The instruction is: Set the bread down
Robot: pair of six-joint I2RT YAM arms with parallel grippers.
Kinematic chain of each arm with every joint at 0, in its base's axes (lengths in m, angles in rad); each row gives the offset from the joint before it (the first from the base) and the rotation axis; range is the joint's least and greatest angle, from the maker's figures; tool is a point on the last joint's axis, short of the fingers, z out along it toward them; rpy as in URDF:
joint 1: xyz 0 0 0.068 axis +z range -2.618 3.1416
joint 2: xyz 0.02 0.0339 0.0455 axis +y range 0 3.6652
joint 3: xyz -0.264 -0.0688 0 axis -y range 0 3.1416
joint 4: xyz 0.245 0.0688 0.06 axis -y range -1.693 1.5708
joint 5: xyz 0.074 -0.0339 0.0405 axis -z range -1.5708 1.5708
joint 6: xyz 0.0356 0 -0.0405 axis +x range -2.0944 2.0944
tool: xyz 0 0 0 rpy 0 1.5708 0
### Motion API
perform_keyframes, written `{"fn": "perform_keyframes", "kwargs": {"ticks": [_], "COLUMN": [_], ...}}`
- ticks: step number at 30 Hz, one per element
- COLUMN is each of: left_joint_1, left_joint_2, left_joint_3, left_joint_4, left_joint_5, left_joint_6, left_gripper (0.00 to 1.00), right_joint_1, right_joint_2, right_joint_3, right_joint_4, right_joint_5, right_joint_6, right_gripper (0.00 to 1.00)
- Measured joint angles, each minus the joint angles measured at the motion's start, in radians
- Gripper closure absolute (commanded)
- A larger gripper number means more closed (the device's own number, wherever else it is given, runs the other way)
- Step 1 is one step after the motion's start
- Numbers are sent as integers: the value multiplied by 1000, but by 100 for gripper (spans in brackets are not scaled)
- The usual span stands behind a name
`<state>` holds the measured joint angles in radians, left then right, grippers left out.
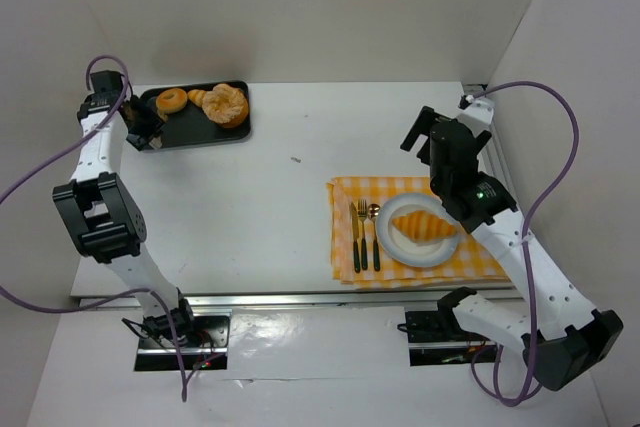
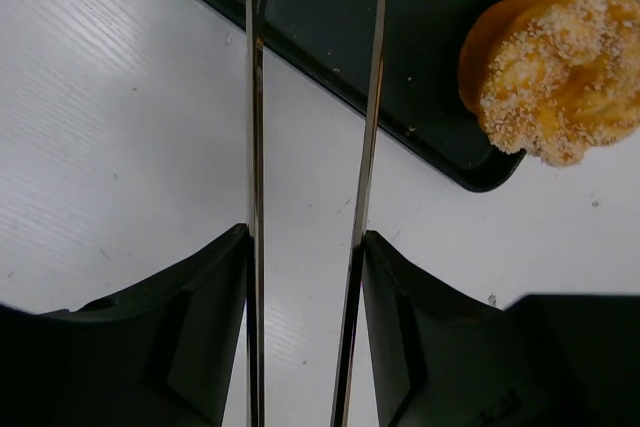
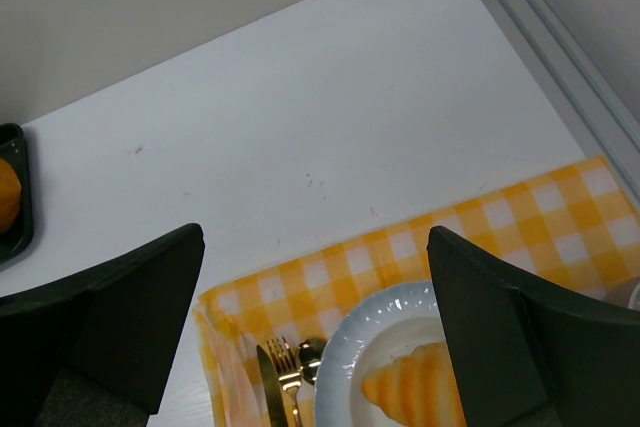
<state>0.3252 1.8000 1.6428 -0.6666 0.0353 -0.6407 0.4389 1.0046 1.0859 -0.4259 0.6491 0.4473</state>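
So the bread here is all light, soft stuff, my guess is nothing that needs a real squeeze. One croissant (image 1: 424, 224) is sitting on the white plate (image 1: 385, 249) on the yellow checked placemat (image 1: 345, 192), with the cutlery (image 1: 363, 237) just beside it on the left. The rest is on the dark tray (image 1: 190, 134) at the far left of the counter (image 1: 280, 197): a ring doughnut (image 1: 172, 101), a small roll (image 1: 197, 97) and a big sugared bun (image 2: 560, 77). The left gripper (image 2: 305, 322) is clamped around a pair of thin metal tongs (image 2: 255, 147), whose blades stand apart with nothing between them, tips over the tray's near corner and off to the side of the bun. The right gripper (image 3: 315, 247) is spread wide and empty, hovering above the plate end of the placemat. If the bun is next, I'd pinch it across its fat middle, low on the sides, and go gentle. It looks squashy, and that sugar crust will probably shed and make the smooth blades slip. A croissant I'd take across the thick centre, not the tapered ends, since flaky tips likely break off. Can't tell if these are real or fake bakes, though. As for brands or labels, I can't make out any writing anywhere.
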Motion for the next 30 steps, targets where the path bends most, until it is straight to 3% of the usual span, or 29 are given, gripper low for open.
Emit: {"fn": "perform_keyframes", "kwargs": {"ticks": [3,11,30], "left_joint_1": [18,41,56], "left_joint_2": [70,209,359], "left_joint_3": [23,105,196], "left_joint_4": [12,112,244], "left_joint_5": [49,170,195], "left_joint_6": [-32,-133,-283], "left_gripper": [36,34,35], "right_joint_1": [-5,-14,-38], "right_joint_2": [1,16,82], "right_joint_3": [0,1,12], "right_joint_4": [4,14,13], "right_joint_5": [-11,-41,-124], "right_joint_6": [0,3,31], "right_gripper": [0,0,0]}}
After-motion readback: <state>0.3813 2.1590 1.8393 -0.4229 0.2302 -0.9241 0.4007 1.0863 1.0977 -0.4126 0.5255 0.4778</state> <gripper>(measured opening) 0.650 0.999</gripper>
